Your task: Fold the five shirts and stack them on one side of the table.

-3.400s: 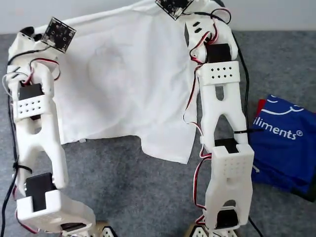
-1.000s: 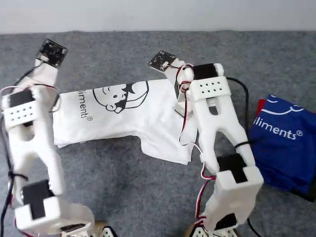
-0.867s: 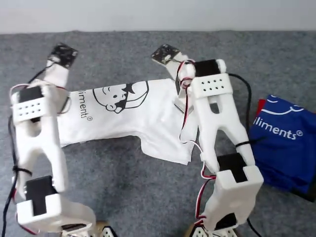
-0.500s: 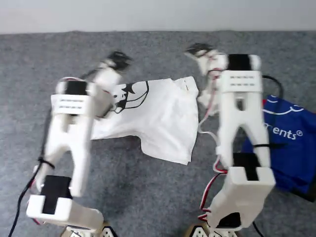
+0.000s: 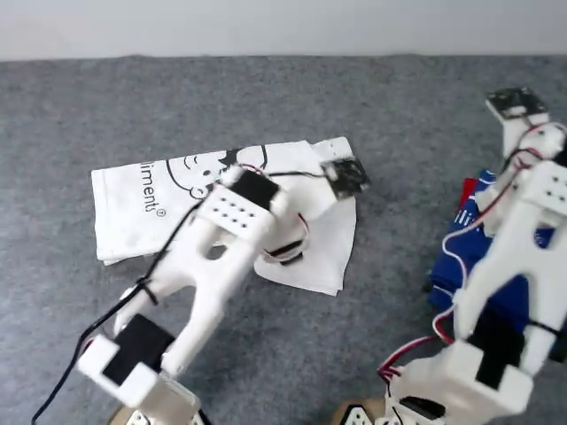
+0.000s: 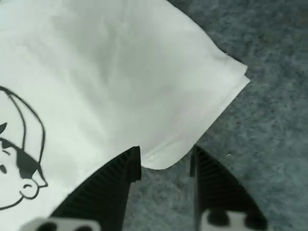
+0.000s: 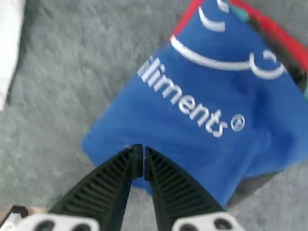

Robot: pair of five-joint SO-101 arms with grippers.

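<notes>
the right gripper (image 7: 138,153), jaws pressed together, hovers above the folded blue shirt (image 7: 202,125) at the right of the table (image 5: 266,88). farther in, the white shirt (image 5: 142,208) lies part-folded, the left gripper (image 6: 164,156) straddling its corner with jaws spread; most folding likely remains.

The high view looks steeply down over the grey table (image 5: 266,97) from above the arms' bases, wide enough to take in both the white shirt (image 5: 142,208) and the blue shirt (image 5: 452,270). The left wrist view looks down past the left gripper (image 6: 163,166) from close above a corner of that white shirt. The right wrist view looks past the right gripper (image 7: 139,156) onto the blue shirt.
</notes>
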